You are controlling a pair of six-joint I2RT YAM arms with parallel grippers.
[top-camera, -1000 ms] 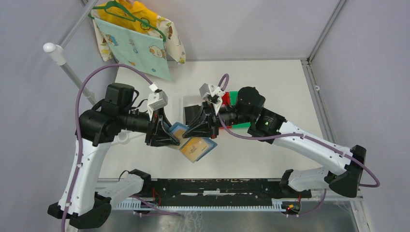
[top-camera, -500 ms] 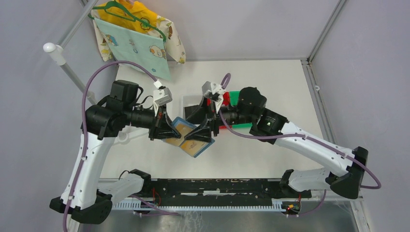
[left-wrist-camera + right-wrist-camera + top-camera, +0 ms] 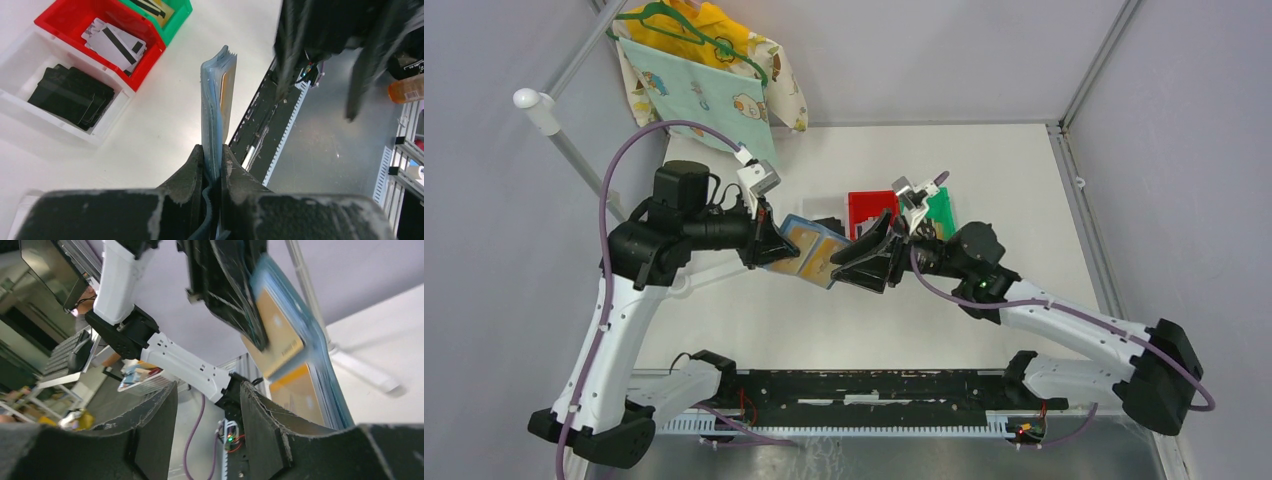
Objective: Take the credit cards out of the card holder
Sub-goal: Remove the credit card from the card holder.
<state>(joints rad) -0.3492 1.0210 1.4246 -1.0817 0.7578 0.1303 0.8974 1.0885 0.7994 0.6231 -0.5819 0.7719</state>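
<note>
The slate-blue card holder [image 3: 809,252] hangs open above the table, its tan inner faces turned up. My left gripper [image 3: 776,250] is shut on its left end. In the left wrist view the card holder [image 3: 218,95] stands edge-on, pinched in my left gripper [image 3: 213,157]. My right gripper [image 3: 849,265] is open at the holder's right edge with nothing in it. In the right wrist view the right gripper [image 3: 207,407] gapes beside the card holder [image 3: 295,365]. Loose credit cards lie in bins: black ones [image 3: 70,95] and white-grey striped ones [image 3: 112,42].
Three bins stand in a row behind the holder: white [image 3: 100,135], red [image 3: 150,52] and green [image 3: 182,12]. The red bin [image 3: 864,205] and green bin [image 3: 941,212] also show from above. Patterned cloths [image 3: 704,95] hang on a hanger at the back left.
My right gripper let go, opened and drew back to the right, uncovering the red and green bins. My left gripper closed on the holder and carried it slightly back.
</note>
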